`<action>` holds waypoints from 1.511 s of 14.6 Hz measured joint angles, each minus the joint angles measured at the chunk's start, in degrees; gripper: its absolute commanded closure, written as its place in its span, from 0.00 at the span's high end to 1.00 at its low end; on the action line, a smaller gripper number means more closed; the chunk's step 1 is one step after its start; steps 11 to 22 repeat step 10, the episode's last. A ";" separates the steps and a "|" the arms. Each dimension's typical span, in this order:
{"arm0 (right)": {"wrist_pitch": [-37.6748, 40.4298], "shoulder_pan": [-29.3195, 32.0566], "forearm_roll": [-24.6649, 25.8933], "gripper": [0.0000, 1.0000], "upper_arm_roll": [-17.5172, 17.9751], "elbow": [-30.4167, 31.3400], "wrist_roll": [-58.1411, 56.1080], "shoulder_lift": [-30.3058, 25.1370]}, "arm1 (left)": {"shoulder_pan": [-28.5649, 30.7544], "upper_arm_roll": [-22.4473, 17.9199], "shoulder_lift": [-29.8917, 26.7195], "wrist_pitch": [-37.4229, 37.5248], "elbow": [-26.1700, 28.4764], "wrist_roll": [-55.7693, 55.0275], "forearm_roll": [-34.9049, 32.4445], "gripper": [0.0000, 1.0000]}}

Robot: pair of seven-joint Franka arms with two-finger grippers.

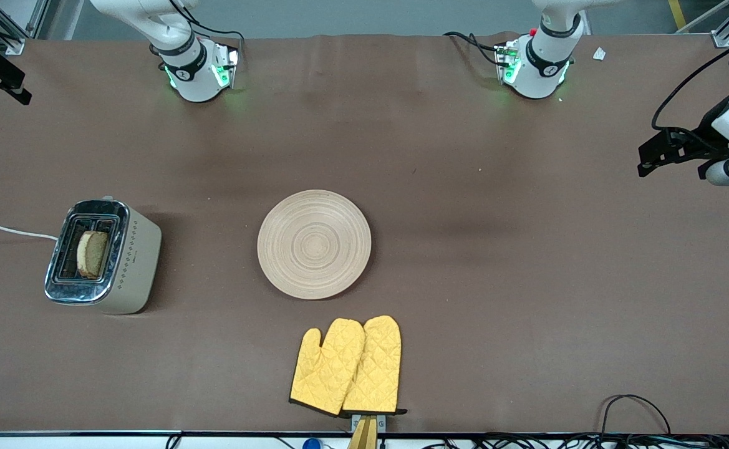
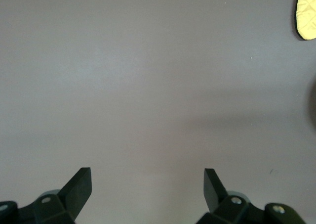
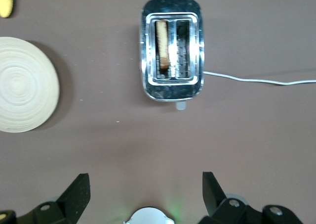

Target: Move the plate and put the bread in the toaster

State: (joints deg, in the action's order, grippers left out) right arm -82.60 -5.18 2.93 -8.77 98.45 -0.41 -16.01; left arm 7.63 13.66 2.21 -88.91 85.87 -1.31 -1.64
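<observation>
Both grippers, left point(image 2: 147, 192) and right point(image 3: 145, 194), were held wide apart and empty above bare table, so the bread point(image 1: 92, 253), already in the toaster point(image 1: 103, 257) beside the plate point(image 1: 314, 244), could be bumped if reached for again.
</observation>
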 measured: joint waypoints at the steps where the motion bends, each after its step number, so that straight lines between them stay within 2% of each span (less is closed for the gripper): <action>1: -0.64 0.00 -0.24 1.00 0.00 0.02 -0.13 0.09 | -0.03 0.07 -0.34 -0.02 0.45 0.00 0.02 1.00; 7: -5.81 -0.20 -0.39 1.00 0.19 -0.73 -0.30 3.95 | 0.21 -0.07 -5.37 -3.10 6.03 0.00 2.14 1.00; 10: -2.92 -0.64 -0.39 1.00 0.65 -8.56 -0.30 9.67 | 0.70 -0.43 -5.39 -2.99 5.51 0.00 2.31 1.00; 22: -2.92 -0.64 -0.39 1.00 0.65 -8.56 -0.30 9.67 | 0.70 -0.43 -5.39 -2.99 5.51 0.00 2.31 1.00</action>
